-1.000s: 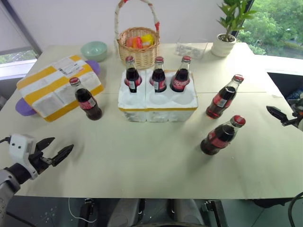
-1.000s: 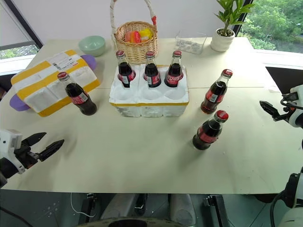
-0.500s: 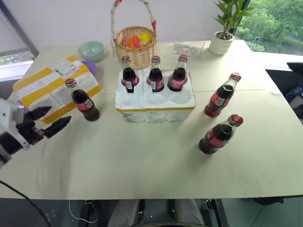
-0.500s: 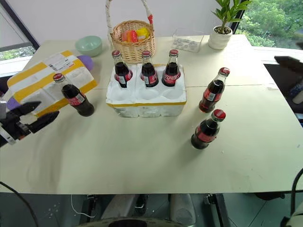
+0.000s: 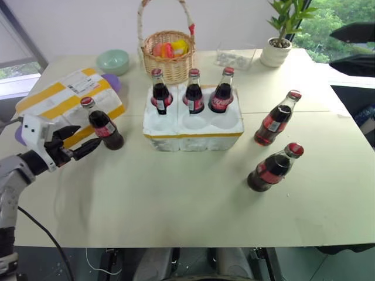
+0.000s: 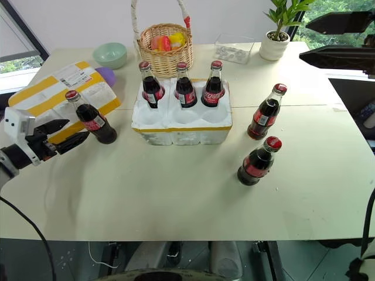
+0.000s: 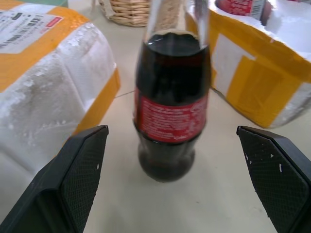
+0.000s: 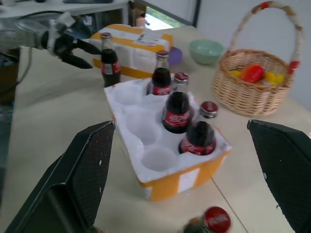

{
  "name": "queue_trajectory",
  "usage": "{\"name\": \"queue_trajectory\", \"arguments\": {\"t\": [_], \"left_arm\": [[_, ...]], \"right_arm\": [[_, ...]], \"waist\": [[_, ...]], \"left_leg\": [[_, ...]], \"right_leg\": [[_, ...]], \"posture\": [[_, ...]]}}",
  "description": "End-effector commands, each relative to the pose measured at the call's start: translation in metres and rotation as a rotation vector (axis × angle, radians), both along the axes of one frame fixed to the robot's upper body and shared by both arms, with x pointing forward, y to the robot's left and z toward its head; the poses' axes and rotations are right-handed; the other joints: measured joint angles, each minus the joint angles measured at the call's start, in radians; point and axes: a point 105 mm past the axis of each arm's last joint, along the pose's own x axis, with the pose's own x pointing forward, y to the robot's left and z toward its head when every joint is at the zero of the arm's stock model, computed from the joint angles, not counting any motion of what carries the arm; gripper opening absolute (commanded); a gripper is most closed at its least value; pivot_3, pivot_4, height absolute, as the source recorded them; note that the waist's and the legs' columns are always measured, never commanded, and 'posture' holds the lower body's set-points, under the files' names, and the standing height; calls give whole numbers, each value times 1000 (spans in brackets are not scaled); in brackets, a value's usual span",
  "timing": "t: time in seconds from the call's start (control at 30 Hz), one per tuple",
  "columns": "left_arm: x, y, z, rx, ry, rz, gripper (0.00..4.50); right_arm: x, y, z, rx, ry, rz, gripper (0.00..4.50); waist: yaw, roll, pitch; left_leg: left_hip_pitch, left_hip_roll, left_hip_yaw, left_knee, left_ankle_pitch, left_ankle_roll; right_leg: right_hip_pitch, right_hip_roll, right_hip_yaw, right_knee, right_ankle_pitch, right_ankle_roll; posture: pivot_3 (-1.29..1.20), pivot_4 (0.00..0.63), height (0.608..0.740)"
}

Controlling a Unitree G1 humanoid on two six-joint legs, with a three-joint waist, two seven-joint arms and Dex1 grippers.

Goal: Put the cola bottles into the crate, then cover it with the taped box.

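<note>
1. The left tool [image 5: 75, 147] stood wide, empty, facing a cola bottle [image 5: 102, 124] beside the taped box [image 5: 64, 105].
2. Three bottles [image 5: 194, 92] sat in the crate [image 5: 193, 127] on the table [image 5: 176, 199].
3. The right tool [image 6: 337, 40] hung wide, empty.

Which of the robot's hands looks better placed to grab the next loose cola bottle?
The left hand: open, level with the bottle beside the taped box. The right hand hangs high above the table, off its bottles.
</note>
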Motion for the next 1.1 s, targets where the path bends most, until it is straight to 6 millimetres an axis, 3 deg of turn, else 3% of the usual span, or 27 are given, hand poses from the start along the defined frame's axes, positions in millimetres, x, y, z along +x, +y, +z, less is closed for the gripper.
{"name": "queue_trajectory", "arguments": {"t": [0.03,0.23,0.73,0.9,1.1], "left_arm": [[8,-4,8,17,-49,-19,4432],[23,-14,7,14,-60,-57,4432],[46,-25,-8,-26,-47,-66,4432],[48,-25,-4,-31,-58,-73,2752],[46,-25,8,-25,-61,-87,2781]], "right_arm": [[-23,17,15,-18,-46,100,4500],[-34,35,11,-52,-38,175,4500],[-39,42,-2,-53,-1,186,4500],[-35,41,-7,-62,1,166,4500],[-33,43,-11,-48,5,162,4500]], "waist": [[-1,0,0],[-1,0,0],[-1,-1,0],[-1,-1,-1],[-1,-1,-1]], "left_leg": [[-1,0,0,0,0,0],[-1,0,0,0,0,0],[-1,0,0,4,0,0],[-2,0,0,5,0,1],[-4,0,0,6,0,1]], "right_leg": [[-1,0,0,0,0,0],[-1,0,0,1,0,0],[-1,0,0,3,0,0],[-1,0,0,3,0,0],[-2,0,0,3,1,0]], "posture": [[0,150,738],[0,150,738],[0,150,738],[0,150,738],[0,150,738]]}}
